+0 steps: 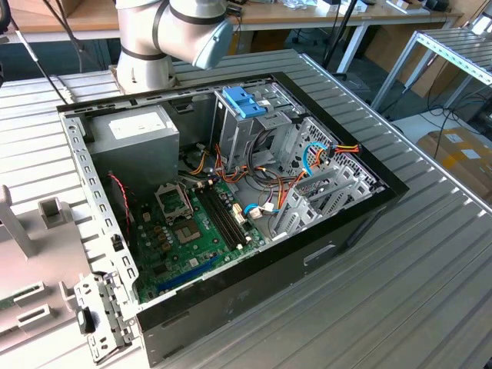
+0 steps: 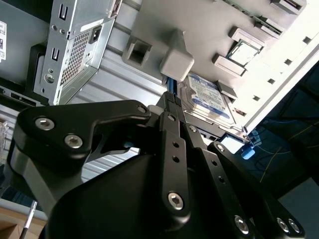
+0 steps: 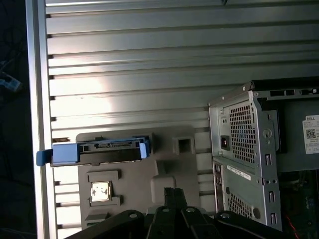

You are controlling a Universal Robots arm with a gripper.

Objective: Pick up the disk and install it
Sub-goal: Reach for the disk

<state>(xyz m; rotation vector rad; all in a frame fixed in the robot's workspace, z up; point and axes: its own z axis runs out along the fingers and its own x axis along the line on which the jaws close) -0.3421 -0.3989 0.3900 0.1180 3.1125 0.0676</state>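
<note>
The gripper (image 3: 172, 191) hangs over the grey fixture plate (image 3: 129, 181). Its fingertips (image 2: 172, 102) are pressed together with nothing between them. The disk (image 3: 99, 151) is apart from the gripper and untouched. In the first wrist view it shows edge-on, standing in a slot of the plate. A blue tab (image 3: 45, 157) juts past the plate's side, almost to the table's edge rail (image 3: 34, 124), beyond which all is dark. In the second wrist view the disk's white-and-blue label (image 2: 212, 94) faces the fingers across a short gap, with a raised grey block (image 2: 175, 59) just beside it. A small silver square part (image 3: 101, 191) sits in its own pocket near the disk.

On the side of the plate away from the tab, the rear corner of the computer case (image 3: 249, 149) stands just beside the plate's edge, leaving a tight margin. Past the disk, a broad run of ribbed table (image 3: 149, 59) lies open.

In the exterior view the case's black wall (image 1: 254, 300) faces near, and the plate (image 1: 31, 277) lies at the exterior view's left. The power supply (image 1: 142, 134) fills the far left corner inside. The drive cage (image 1: 244, 101) with its blue latch stands at the far side, hemmed by cables (image 1: 307, 165). The arm (image 1: 173, 34) rises behind the case. Wide table surface (image 1: 415, 292) spreads at the exterior view's right.
</note>
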